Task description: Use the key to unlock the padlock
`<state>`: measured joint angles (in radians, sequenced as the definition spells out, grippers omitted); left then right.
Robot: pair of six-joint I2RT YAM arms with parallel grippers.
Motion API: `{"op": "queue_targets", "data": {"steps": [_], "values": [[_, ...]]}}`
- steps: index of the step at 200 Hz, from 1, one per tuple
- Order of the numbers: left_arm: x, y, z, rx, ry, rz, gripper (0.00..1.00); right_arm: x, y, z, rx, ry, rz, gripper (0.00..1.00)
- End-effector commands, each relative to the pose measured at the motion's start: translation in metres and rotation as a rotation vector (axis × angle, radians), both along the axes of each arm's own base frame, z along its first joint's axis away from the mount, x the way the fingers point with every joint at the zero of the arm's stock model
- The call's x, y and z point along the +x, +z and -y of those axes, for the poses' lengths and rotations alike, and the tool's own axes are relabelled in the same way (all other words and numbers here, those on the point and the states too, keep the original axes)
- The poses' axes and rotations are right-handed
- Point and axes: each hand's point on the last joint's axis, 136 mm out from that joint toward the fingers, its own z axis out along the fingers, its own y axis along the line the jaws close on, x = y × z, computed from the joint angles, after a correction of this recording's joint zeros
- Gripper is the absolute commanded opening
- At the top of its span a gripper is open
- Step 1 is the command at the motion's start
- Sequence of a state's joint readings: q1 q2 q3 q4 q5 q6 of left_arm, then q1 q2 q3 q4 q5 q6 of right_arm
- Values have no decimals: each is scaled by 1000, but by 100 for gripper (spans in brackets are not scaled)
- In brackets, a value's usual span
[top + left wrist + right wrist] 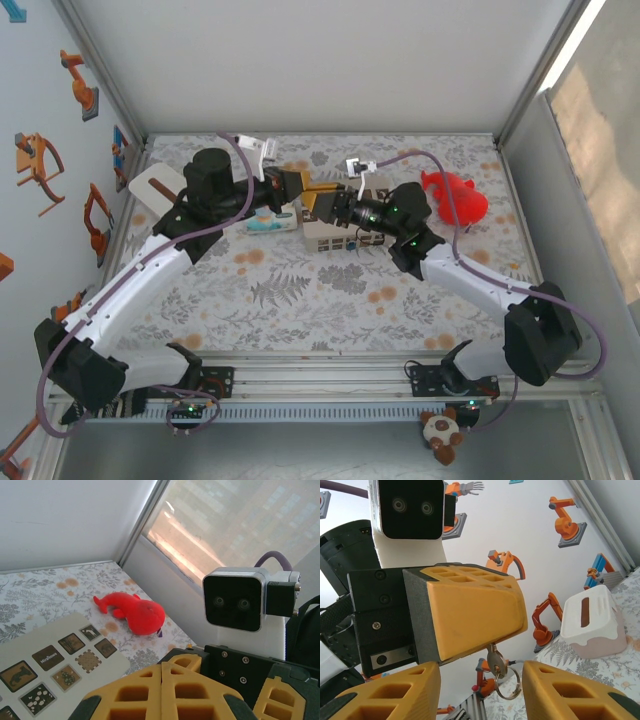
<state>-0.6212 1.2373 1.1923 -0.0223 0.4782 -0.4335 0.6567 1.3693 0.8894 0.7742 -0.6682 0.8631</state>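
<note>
- yellow fingers (470, 615) of the left tool (162, 672) are clenched on a silver key (495, 661), its ring (508, 684) dangling below.
- right tool (480, 692) is released, one finger either side of the ring.
- both tools meet above the tile-printed box (330, 238).
- red plush toy (455, 197) lies on the counter (300, 290), right of that box.
</note>
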Motion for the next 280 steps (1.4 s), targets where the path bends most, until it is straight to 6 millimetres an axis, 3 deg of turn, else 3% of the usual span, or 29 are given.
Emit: {"op": "queue_targets", "data": {"steps": [1,48,97,159,207,280], "values": [[-14,22,-3,-51,-24,45,0,5,-7,10,-11,-46,12,46],[-14,22,-3,-58,-21,43,0,-2,-4,20,-2,-45,31,49],[-14,23,-1,-64,-31,42,0,-2,19,13,78,10,50,49],[-15,23,-2,-62,-29,38,0,-2,26,-3,102,58,46,48],[-14,23,-2,-62,-27,39,0,-5,28,-10,113,83,35,40],[-14,22,-3,-61,-22,38,0,-8,28,-7,116,79,34,19]]}}
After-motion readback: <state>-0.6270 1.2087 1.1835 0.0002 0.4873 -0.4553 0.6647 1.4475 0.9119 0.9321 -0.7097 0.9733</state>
